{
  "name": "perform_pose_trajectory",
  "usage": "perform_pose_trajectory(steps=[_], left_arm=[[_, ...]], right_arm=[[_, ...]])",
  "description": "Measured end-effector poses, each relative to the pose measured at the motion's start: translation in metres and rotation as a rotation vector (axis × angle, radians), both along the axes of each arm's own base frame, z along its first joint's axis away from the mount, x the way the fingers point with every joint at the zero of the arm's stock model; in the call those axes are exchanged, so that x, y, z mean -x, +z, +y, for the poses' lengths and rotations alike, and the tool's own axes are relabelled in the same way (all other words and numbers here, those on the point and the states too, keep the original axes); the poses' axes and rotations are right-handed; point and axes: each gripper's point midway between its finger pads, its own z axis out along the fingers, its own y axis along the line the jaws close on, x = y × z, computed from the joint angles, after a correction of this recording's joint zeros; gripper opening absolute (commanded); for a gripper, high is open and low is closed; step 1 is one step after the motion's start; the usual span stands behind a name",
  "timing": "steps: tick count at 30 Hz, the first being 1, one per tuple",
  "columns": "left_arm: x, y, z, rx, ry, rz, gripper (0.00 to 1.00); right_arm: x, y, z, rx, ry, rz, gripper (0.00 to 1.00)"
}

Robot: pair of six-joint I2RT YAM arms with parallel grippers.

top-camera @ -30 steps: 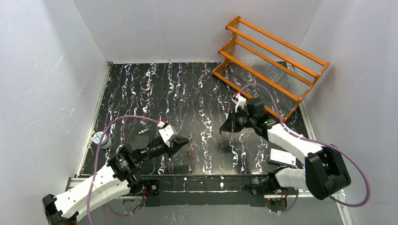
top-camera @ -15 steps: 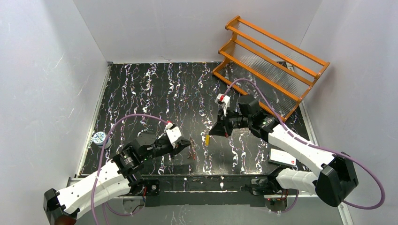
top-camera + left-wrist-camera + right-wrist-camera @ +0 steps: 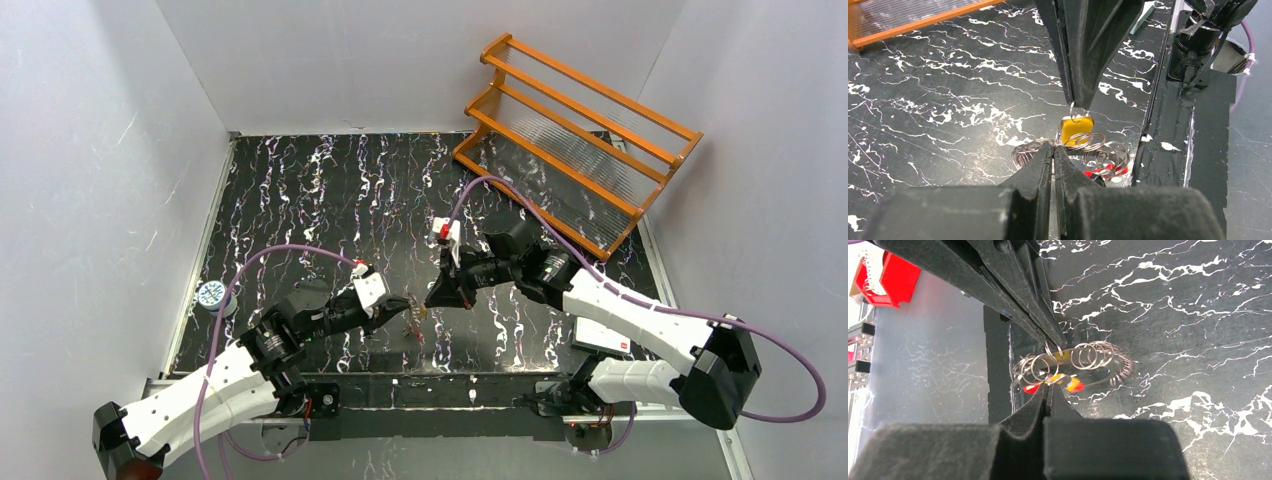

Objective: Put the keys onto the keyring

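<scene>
1. Progress, as judged: threading is at the point of engagement and not shown complete. The small brass-yellow key with a squarish head point(image 3: 1077, 130) hangs against the thin silvery wire keyring point(image 3: 1091, 143). The keyring is a loop coiled in several turns, with a short red section point(image 3: 1105, 172).
2. Location: key and keyring are both held well above the black, white-veined table point(image 3: 948, 75). They sit near its front edge, between the two arms.
3. Engagement: whether the key's eyelet has passed onto the wire cannot be told. The coiled turns overlap it in both wrist views.
4. Outstanding: the silvery key is not made out in any view. By judgement, it has yet to be fetched and threaded, and the brass-yellow key has yet to be confirmed on the wire.
5. Left gripper point(image 3: 1053, 149): jaws clenched at their very tips on a turn of the keyring wire. The arm reaches forward and inward, with its fingers pointing towards the other gripper.
6. Right gripper point(image 3: 1077, 100): jaws pinched on the small ring at the head of the brass-yellow key, which dangles below the tips. The arm stretches in across the table front, its wrist angled down and leftward. Its tips nearly meet those of the left gripper.
</scene>
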Motion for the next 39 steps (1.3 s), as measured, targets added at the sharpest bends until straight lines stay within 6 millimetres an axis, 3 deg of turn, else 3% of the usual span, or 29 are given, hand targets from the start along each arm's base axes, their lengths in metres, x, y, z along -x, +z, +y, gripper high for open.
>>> perform_pose_trajectory(steps=[14,25,34,39], left_arm=[[-0.001,0.002,-0.006,0.019,-0.008,0.014,0.0],[-0.002,0.003,-0.006,0.025,-0.002,0.014,0.0],[-0.001,0.004,-0.007,0.03,-0.008,0.018,0.0],[-0.001,0.004,-0.007,0.034,-0.008,0.024,0.0]], right_arm=[[0.009,0.0,0.018,0.013,0.032,-0.055,0.01],[0.0,0.0,0.02,0.027,-0.023,-0.09,0.01],[-0.009,0.023,0.016,-0.028,-0.085,-0.16,0.01],[-0.011,0.025,0.016,-0.031,-0.094,-0.172,0.01]])
